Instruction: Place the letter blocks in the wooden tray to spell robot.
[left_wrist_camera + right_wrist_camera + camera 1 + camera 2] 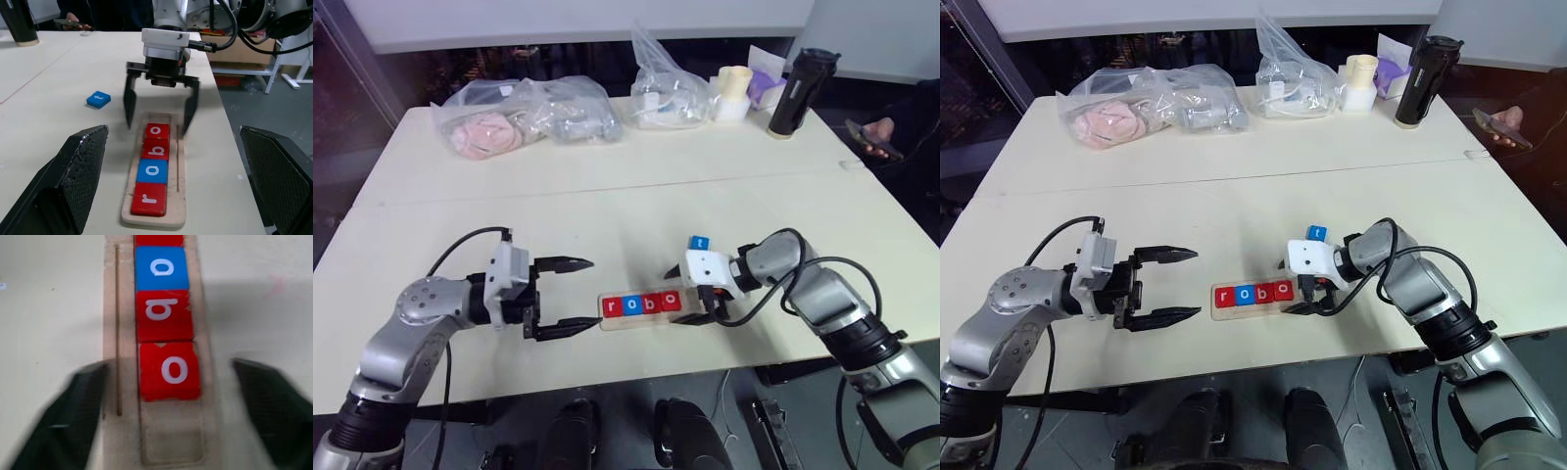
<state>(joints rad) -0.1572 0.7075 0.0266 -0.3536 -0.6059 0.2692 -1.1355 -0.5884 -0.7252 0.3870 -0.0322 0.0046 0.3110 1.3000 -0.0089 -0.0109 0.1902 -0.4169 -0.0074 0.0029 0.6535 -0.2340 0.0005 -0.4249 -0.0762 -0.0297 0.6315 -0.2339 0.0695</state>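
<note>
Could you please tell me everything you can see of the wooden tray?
The wooden tray is a long, narrow, shallow piece of pale wood with a raised rim, lying flat on the table. Four letter blocks sit in it, reading r, o, b, o; the last slot is empty. The open right gripper straddles that end.

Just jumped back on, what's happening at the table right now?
The robot is spelling "robot" with letter blocks. The wooden tray holds red r, blue o, red b and red o; its last slot is empty. The right gripper hangs open over that end. The blue t block lies on the table beyond the tray. The left gripper is open beside the tray's other end, holding nothing.
</note>
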